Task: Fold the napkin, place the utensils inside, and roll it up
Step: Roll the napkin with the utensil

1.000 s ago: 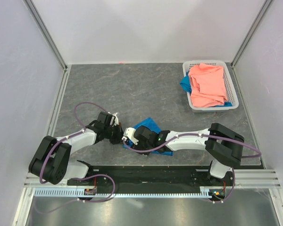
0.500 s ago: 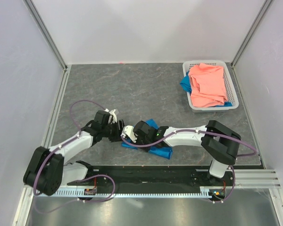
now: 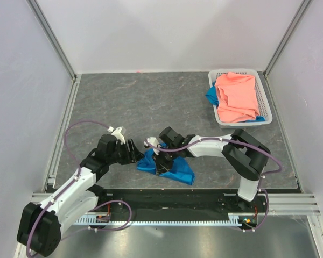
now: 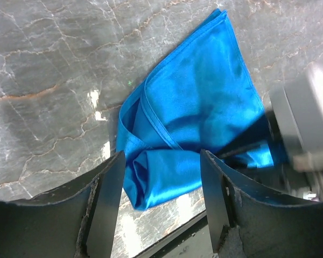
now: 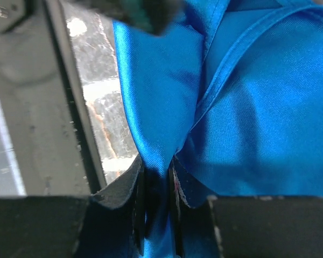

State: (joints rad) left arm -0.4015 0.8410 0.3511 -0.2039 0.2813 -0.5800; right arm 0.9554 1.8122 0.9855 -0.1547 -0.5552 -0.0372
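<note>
The glossy, satin-smooth blue napkin (image 4: 194,107), crumpled into soft hemmed folds, lies on the veined grey table (image 4: 54,64) just ahead of the left gripper (image 4: 160,207), whose black fingers are spread and empty, while the right gripper (image 5: 157,185) pinches one ridge of it tight, well apart from the white slatted basket (image 3: 242,124) of salmon cloth (image 3: 237,97).

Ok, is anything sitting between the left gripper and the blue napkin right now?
Nothing visible. The left gripper stands open, facing the bunched end of the napkin, with only bare table beside it. The right gripper pinches a fold of the napkin farther along, not in the left one's path.
</note>
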